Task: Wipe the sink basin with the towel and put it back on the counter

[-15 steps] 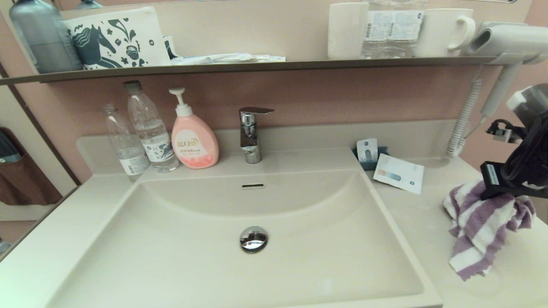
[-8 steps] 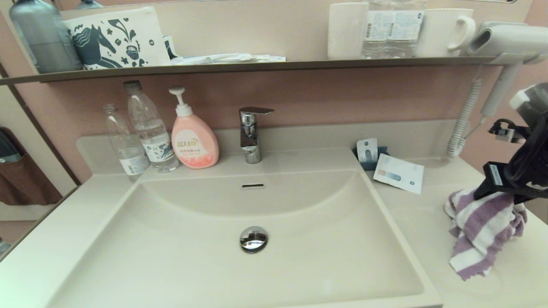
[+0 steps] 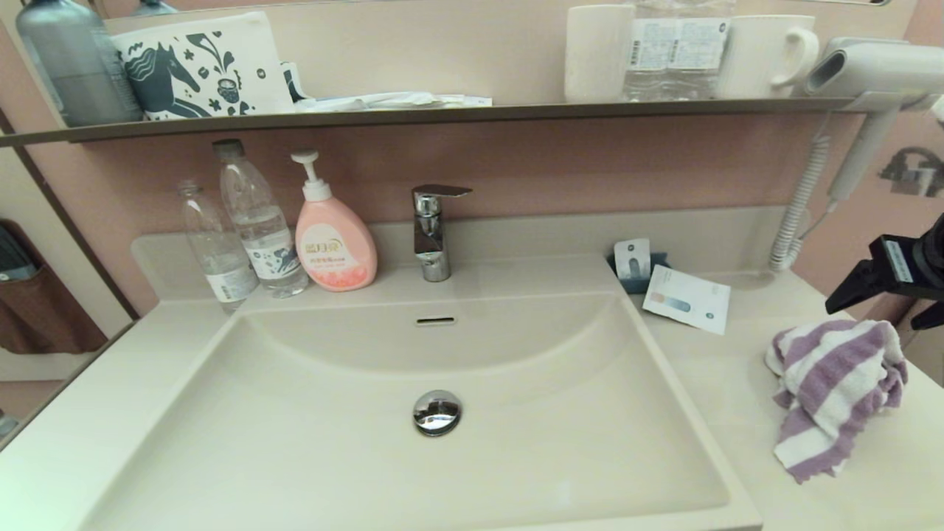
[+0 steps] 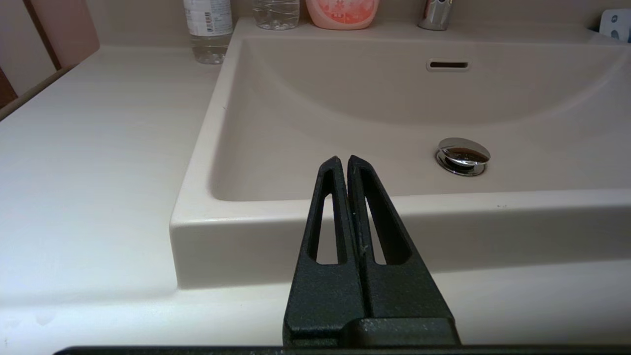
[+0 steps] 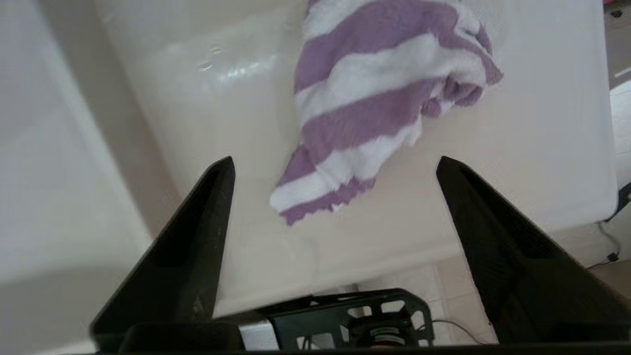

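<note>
The purple-and-white striped towel (image 3: 833,391) lies crumpled on the cream counter (image 3: 708,369) to the right of the sink basin (image 3: 332,457). In the right wrist view the towel (image 5: 374,98) rests on the counter (image 5: 222,123) with nothing gripping it. My right gripper (image 3: 874,316) hangs above and to the right of the towel, apart from it; it (image 5: 335,160) is open and empty. My left gripper (image 4: 342,159) is shut and empty, parked low in front of the basin's (image 4: 345,113) front rim. The chrome drain plug (image 3: 436,411) sits mid-basin.
A faucet (image 3: 431,232), a pink soap bottle (image 3: 333,243) and two water bottles (image 3: 251,221) stand behind the basin. A white card (image 3: 687,299) lies on the right counter. A hair dryer (image 3: 870,70) with a coiled cord hangs right. The dark shelf (image 3: 442,114) carries mugs.
My right gripper has let go of the towel, opened, and risen up and to the right. The towel has settled onto the counter. The left arm has not moved.
</note>
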You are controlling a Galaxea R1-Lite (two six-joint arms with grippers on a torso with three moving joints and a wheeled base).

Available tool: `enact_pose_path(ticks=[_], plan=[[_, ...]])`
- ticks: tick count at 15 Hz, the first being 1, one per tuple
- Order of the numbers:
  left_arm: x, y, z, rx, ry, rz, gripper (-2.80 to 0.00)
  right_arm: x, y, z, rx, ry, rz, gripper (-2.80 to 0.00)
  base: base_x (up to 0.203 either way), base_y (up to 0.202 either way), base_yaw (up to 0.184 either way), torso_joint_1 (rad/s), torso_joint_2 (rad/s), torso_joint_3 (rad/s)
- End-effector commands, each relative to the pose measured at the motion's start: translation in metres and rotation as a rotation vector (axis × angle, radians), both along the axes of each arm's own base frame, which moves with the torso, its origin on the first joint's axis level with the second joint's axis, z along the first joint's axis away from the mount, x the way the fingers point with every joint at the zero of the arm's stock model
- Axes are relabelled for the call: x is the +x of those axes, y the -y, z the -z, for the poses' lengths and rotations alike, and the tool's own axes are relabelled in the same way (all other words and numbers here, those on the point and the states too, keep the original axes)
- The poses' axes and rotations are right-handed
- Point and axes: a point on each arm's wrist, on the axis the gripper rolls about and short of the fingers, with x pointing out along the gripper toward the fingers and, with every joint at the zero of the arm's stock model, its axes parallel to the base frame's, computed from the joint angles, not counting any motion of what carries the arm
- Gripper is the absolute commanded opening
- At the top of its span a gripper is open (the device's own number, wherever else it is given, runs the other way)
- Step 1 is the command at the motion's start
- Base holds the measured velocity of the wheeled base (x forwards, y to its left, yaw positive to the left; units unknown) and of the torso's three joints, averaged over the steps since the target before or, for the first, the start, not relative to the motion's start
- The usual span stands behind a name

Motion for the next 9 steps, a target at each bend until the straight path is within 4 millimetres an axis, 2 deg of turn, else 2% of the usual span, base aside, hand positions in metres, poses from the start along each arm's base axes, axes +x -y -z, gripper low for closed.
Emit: enact_pose_path(ticks=[1, 2, 5, 9], plan=[[0.0, 0.0, 0.0, -0.001, 0.0, 0.001, -2.8, -0.015, -0.003, -0.013, 0.001, 0.038, -0.009, -1.87, 0.0, 0.0, 0.0, 0.0, 0.0, 0.0], [0.0, 0.0, 0.0, -0.001, 0.0, 0.001, -2.8, -0.02, -0.002, -0.014, 0.002, 0.04, -0.004, -2.8, 0.0, 0.0, 0.0, 0.0, 0.0, 0.0], [0.0, 0.0, 0.0, -0.001, 0.0, 0.001, -2.8, -0.045, 0.0, -0.027, 0.013, 0.082, 0.009, -2.8, 0.0, 0.0, 0.0, 0.0, 0.0, 0.0], [0.0, 0.0, 0.0, -0.001, 0.0, 0.001, -2.8, -0.109, -0.002, -0.046, 0.1, 0.191, 0.025, -2.8, 0.0, 0.0, 0.0, 0.0, 0.0, 0.0]])
